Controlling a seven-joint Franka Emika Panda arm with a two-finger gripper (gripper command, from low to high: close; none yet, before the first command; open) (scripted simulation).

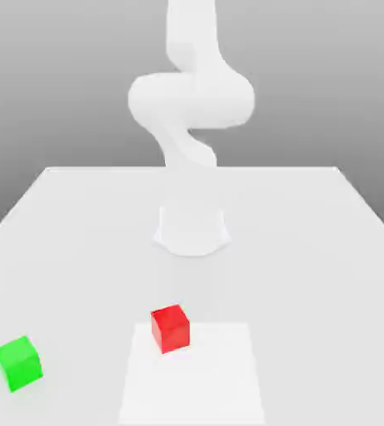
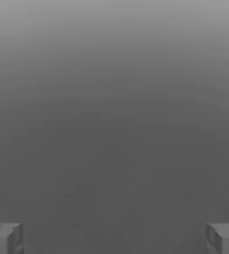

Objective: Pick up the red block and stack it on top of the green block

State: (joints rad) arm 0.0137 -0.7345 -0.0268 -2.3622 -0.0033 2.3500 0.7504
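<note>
Grey, featureless background surrounds a pale worktop (image 1: 311, 250) that carries everything in the exterior view. Taking the red block (image 1: 170, 328) as the landmark: it sits near the front of the worktop, at the edge of a slightly brighter square patch (image 1: 203, 383) that spreads out in front of it and toward the exterior view's right. The green block (image 1: 18, 363) stands well apart from the red one, toward the exterior view's left and a little nearer the camera, flat on the surface. Behind the red block, farther back, the arm's white base (image 1: 192, 230) rises from the worktop and the arm (image 1: 191, 96) curls upward above it.

In the hand view the claw (image 2: 114, 238) stands wide open, its two fingertips (image 2: 4, 238) far apart with nothing between them.

Judging by its look, the red block is a small rigid cube with plain matte faces, probably light and not slippery. It sits slightly turned, so the claw should line up square to two opposite side faces and close on their middles.
</note>
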